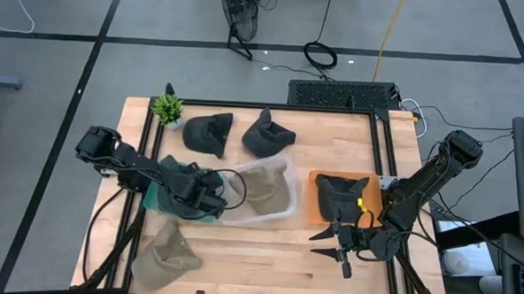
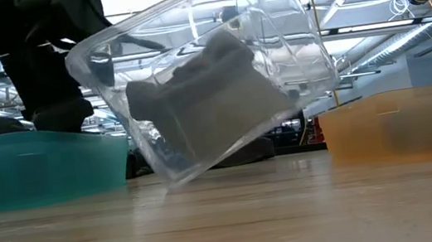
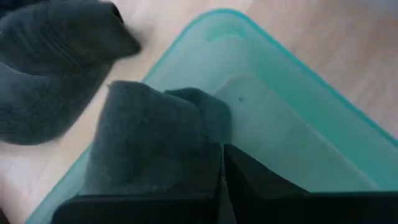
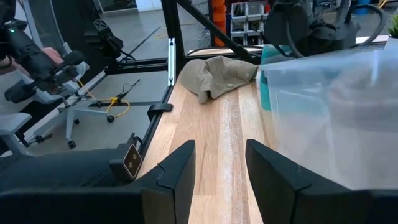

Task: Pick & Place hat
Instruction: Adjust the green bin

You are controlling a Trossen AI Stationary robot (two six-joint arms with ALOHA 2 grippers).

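Observation:
My left gripper (image 1: 212,201) hangs over the teal bin (image 1: 158,197), shut on a dark hat (image 3: 149,137) that lies at the bin's rim. My right gripper (image 1: 333,243) is open and empty. It hovers well above the table near its near edge, in front of the orange bin (image 1: 317,213), which holds another dark hat (image 1: 340,193). Between the two bins a clear bin (image 1: 272,215) stands tilted on one lower corner (image 2: 165,178) with a khaki hat (image 1: 265,187) inside it. A second khaki hat (image 1: 164,253) lies on the table near the left front corner. My left gripper (image 3: 222,168) pinches a fold of the dark hat (image 3: 199,134) between its shut fingers, coming from above and slanting down into the teal bin (image 3: 298,124). The fingers themselves hide the exact place of contact. The hat's bulk rests on the bin's rim and floor.
Two more dark hats (image 1: 208,131) (image 1: 267,134) lie toward the far edge, beside a small potted plant (image 1: 168,107). Bare wood shows along the near edge between the loose khaki hat (image 4: 221,74) and my right gripper (image 4: 217,168). Black frame rails border the table.

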